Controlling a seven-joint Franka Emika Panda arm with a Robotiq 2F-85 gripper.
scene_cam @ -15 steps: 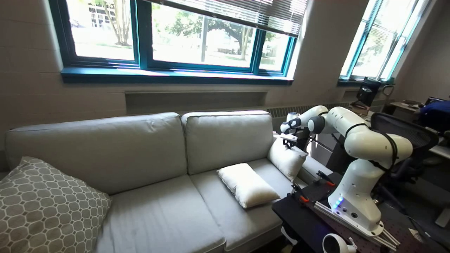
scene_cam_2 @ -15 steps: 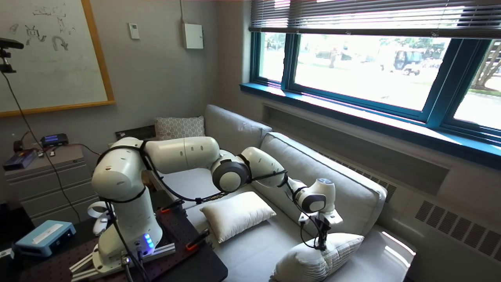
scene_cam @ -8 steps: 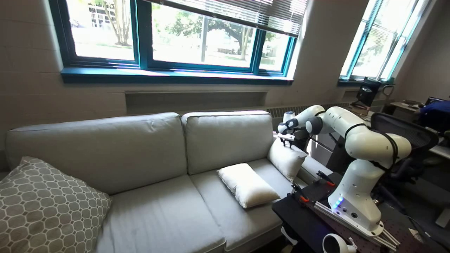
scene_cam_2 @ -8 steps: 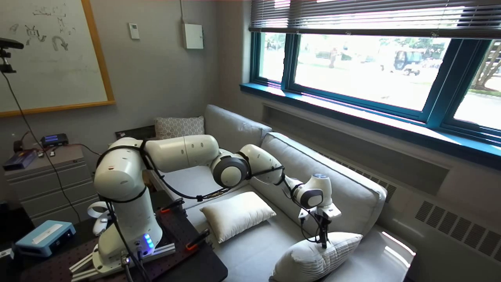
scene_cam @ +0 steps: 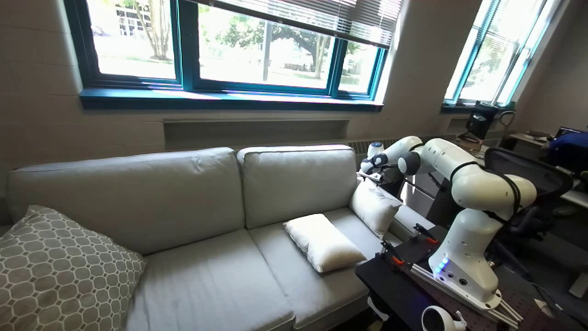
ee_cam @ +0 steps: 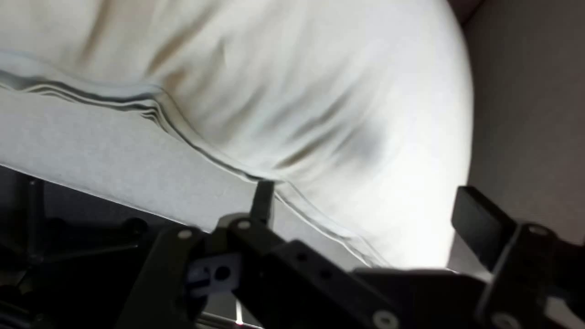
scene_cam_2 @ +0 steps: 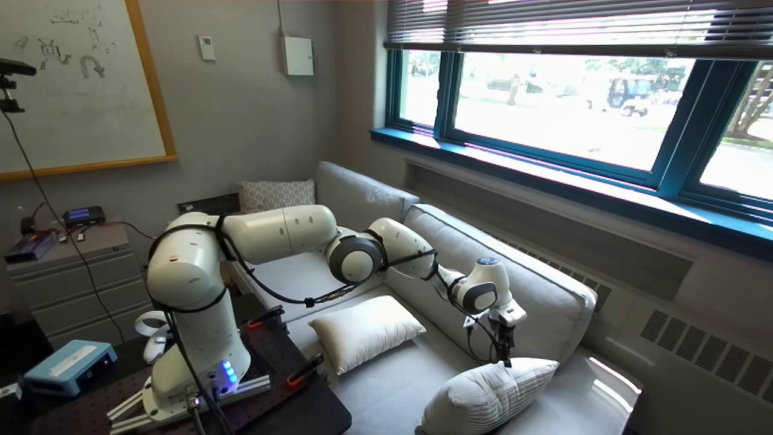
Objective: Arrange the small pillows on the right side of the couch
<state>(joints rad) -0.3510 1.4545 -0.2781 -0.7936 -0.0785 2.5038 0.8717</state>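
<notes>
One small pillow (scene_cam: 374, 211), cream-white, leans at the couch's right end against the armrest. It fills much of the wrist view, its seamed edge and creased face (ee_cam: 292, 105) showing. Just over its top edge is my gripper (scene_cam_2: 506, 356), the fingers (ee_cam: 480, 224) spread wide and closed on nothing. Whether a fingertip still touches the fabric I cannot tell. The other small pillow (scene_cam: 324, 243) lies flat on the right seat cushion of the couch (scene_cam: 206, 276), and it also shows in an exterior view as a pale pillow (scene_cam_2: 368, 332) beside the arm.
A larger grey-white patterned pillow (scene_cam: 69, 271) rests at the couch's far left end. The arm's base stands on a black table (scene_cam: 390, 280) with clamps (scene_cam_2: 305, 370) at its edge, close to the seat front. Behind the couch runs a radiator grille (scene_cam_2: 706, 350).
The gripper has gone from shut to wide open. It has lifted slightly off the armrest-side pillow, and the hand has tilted a little. Both small pillows have stayed essentially in place.
</notes>
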